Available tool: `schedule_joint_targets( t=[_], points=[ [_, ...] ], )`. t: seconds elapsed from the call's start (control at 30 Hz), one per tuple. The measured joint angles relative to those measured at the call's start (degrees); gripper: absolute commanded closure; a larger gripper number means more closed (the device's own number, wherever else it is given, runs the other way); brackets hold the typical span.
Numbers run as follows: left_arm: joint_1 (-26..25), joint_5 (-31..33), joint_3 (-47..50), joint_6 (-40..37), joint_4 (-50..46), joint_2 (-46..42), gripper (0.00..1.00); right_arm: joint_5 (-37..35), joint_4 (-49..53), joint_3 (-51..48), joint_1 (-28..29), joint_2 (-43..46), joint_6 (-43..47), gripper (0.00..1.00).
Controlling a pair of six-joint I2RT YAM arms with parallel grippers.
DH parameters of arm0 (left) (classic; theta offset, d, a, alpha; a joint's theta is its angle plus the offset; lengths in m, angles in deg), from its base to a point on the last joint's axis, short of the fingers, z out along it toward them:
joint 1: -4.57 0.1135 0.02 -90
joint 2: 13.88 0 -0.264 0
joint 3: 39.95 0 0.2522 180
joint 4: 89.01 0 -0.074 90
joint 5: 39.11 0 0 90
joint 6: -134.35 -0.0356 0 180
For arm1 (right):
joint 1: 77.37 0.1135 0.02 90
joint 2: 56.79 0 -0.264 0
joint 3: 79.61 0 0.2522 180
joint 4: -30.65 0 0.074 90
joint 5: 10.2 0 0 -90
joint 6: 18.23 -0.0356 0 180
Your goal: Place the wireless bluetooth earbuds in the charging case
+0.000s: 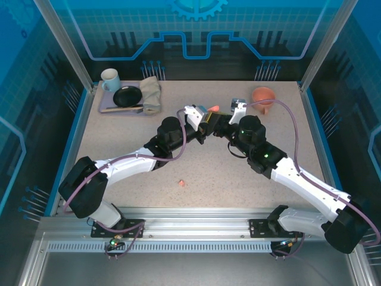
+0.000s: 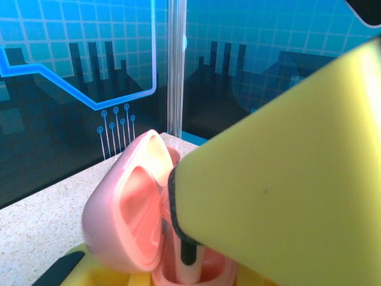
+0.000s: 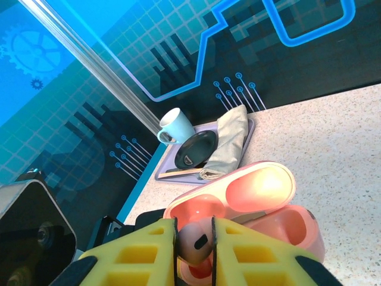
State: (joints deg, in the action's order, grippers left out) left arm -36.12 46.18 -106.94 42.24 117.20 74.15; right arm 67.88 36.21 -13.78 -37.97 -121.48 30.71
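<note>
Earbud (image 3: pixel 196 244), salmon-pink, sits pinched in the right gripper (image 3: pixel 195 231) at the mouth of the open pink charging case (image 3: pixel 265 187). The left gripper (image 1: pixel 202 113) clamps that case above the table (image 1: pixel 119 137). A second earbud (image 1: pixel 180 182) lies loose on the table between the arms.

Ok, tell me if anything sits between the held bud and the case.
Nothing visible does. The right hand grips the pink bud directly over the open case. The lid is swung back, and the socket under the bud looks free.
</note>
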Motion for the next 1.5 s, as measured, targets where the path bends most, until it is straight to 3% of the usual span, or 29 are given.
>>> schedule_joint_targets(
  t=[0.2,0.53,1.1,1.33,1.5],
  points=[
    [0.0,0.6,0.0,0.0,-1.9,0.0,1.00,-1.2,0.2,0.0,0.5,-1.1,0.3,0.68],
    [0.0,0.6,0.0,0.0,-2.1,0.0,1.00,-0.5,2.9,2.2,0.6,-1.5,-1.0,0.57],
    [0.0,1.5,-0.1,0.2,-0.8,0.0,1.00,4.5,4.4,4.2,-4.1,-1.5,-7.8,0.34],
    [0.2,2.8,0.5,-1.4,-0.7,-2.6,1.00,5.8,11.5,3.5,-6.9,5.1,-10.5,0.30],
    [3.2,3.7,4.5,-1.5,-1.4,-8.8,1.00,6.8,20.0,1.2,-6.6,9.2,-12.2,0.30]
  ],
)
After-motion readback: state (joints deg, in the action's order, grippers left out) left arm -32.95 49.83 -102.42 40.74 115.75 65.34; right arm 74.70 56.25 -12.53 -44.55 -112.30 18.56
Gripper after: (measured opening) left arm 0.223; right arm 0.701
